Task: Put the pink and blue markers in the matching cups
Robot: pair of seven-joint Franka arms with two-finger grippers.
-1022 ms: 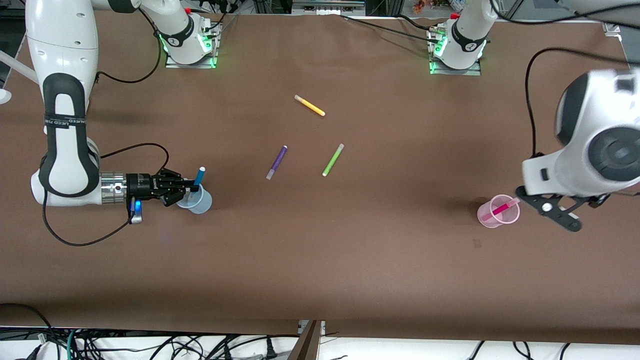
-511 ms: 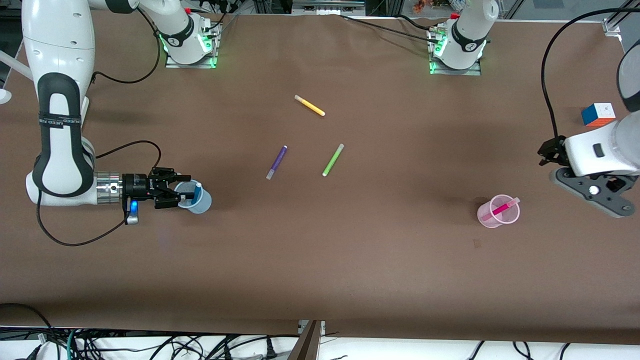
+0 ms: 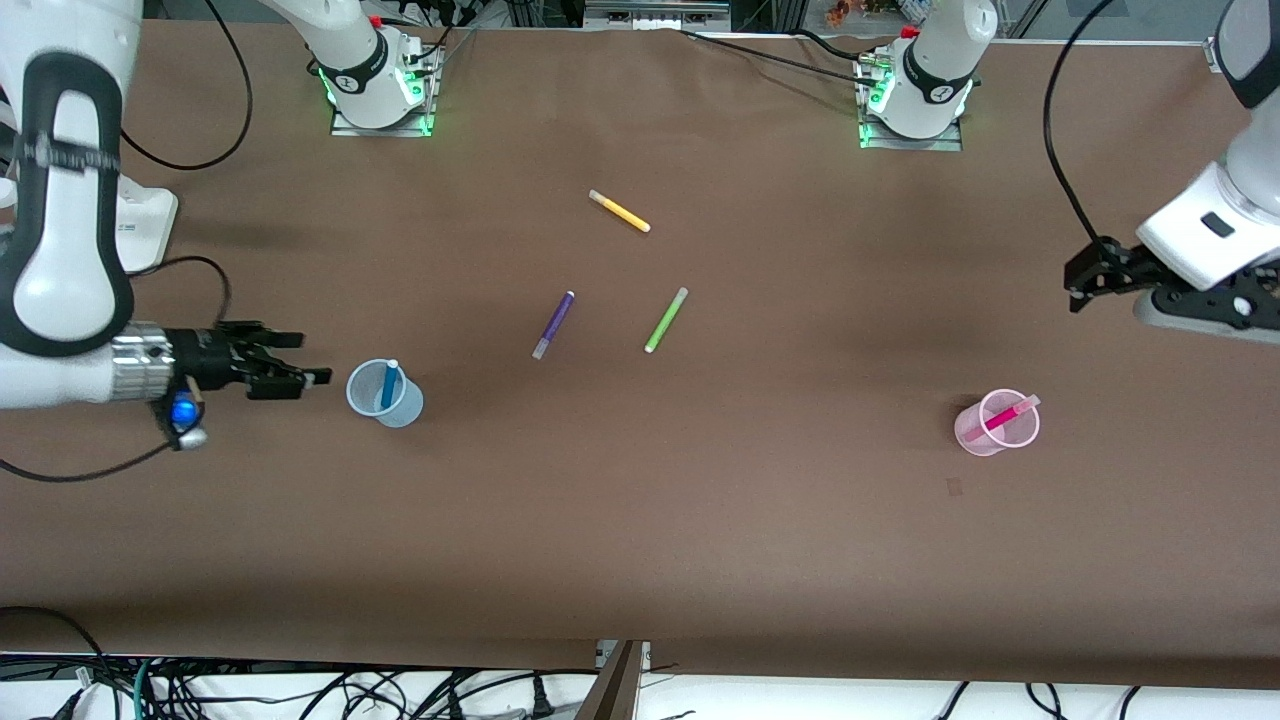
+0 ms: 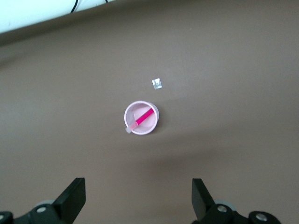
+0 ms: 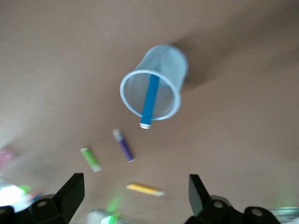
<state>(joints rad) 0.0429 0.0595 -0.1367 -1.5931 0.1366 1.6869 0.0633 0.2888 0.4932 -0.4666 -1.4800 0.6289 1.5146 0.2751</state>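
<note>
The blue marker [image 3: 388, 384] stands tilted inside the pale blue cup [image 3: 402, 406], its upper end leaning on the rim and poking just past it. This translucent cup sits upright on the table, well below the right gripper [image 3: 292, 365] and its spread fingertips, apart from them. The pink marker [image 3: 1002, 417] lies slanted in the pale pink cup [image 3: 968, 431], its paler end resting over the rim. That cup stands upright too, well apart from the left gripper [image 3: 1078, 283], whose fingers are also spread.
</note>
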